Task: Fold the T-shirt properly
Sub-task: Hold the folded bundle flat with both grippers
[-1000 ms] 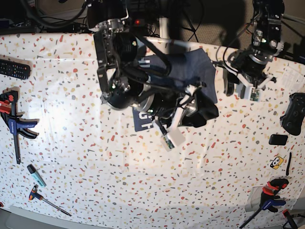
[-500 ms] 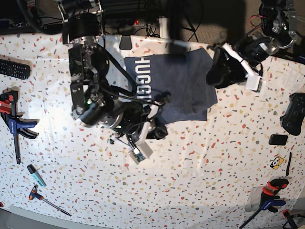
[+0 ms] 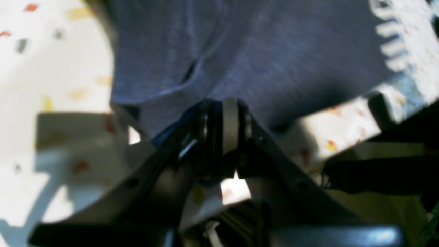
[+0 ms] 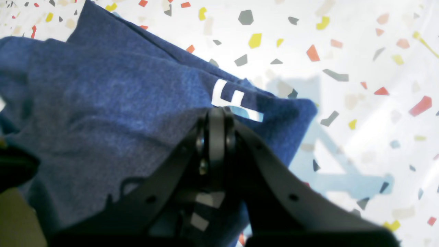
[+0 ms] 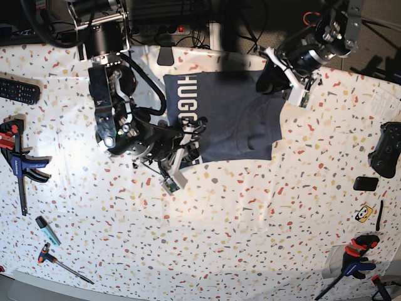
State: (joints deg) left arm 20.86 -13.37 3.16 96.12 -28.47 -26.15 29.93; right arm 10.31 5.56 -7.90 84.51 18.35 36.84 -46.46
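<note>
T-shirt (image 5: pixel 229 116): navy cotton, white lettering, lying partly folded on the terrazzo-patterned table (image 5: pixel 250 238). Likely light, limp, draping; best gripped at hems and corners. Right gripper (image 4: pixel 216 118) is pinching the lettered edge, jaws together; left gripper (image 3: pixel 223 109) is clamping the opposite edge.

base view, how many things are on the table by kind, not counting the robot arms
T-shirt: 1
clamps: 2
remote: 1
game controller: 1
marker: 1
hex key: 1
small black device: 1
yellow sticker: 1
Total: 9
</note>
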